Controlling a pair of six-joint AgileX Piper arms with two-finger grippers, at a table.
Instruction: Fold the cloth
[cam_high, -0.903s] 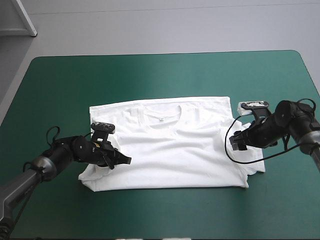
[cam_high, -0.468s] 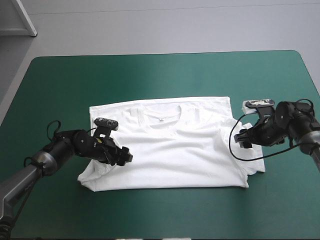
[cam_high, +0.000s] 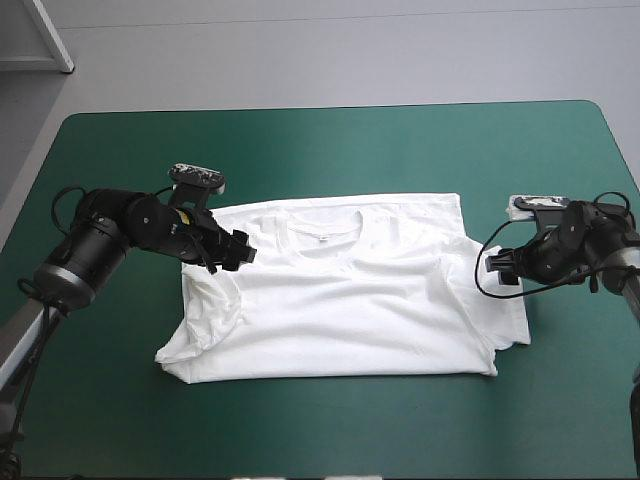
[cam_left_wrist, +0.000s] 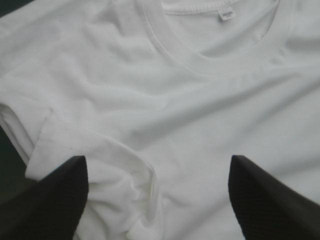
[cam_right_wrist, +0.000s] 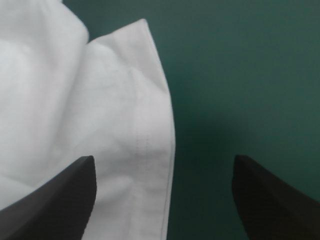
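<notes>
The T-shirt (cam_high: 345, 300) lies spread flat, front up, about the middle of the desk (cam_high: 330, 150), its neck toward the far edge and its bottom hem toward the near one. Only the high view shows it whole. On the left arm's side it is rumpled, and the folded sleeve (cam_high: 210, 320) there is turned in over the body and bunched toward the near corner. The other sleeve (cam_high: 508, 335) juts out onto the teal-green cover. That view shows the left arm raised and the right one low at the shirt's two sides, but not how their black fingers stand.

The left wrist view settles this for the left tool (cam_left_wrist: 157, 159). Its fingers (cam_left_wrist: 50, 200) stand wide apart, holding nothing, over the shoulder area, with the folded sleeve and its creases between and just ahead of them. Farther ahead are the ribbed collar (cam_left_wrist: 200, 67) and a small neck label (cam_left_wrist: 226, 13), whose print is too small to read.

The right wrist view shows the right tool (cam_right_wrist: 164, 157) spread just as wide and empty. It straddles the stitched sleeve hem (cam_right_wrist: 150, 145), with one finger over white cloth and the other over bare cover.

Whether the right tool's tips touch the fabric cannot be told. Whatever lies under the turned-in sleeve is hidden by the cloth above it.
</notes>
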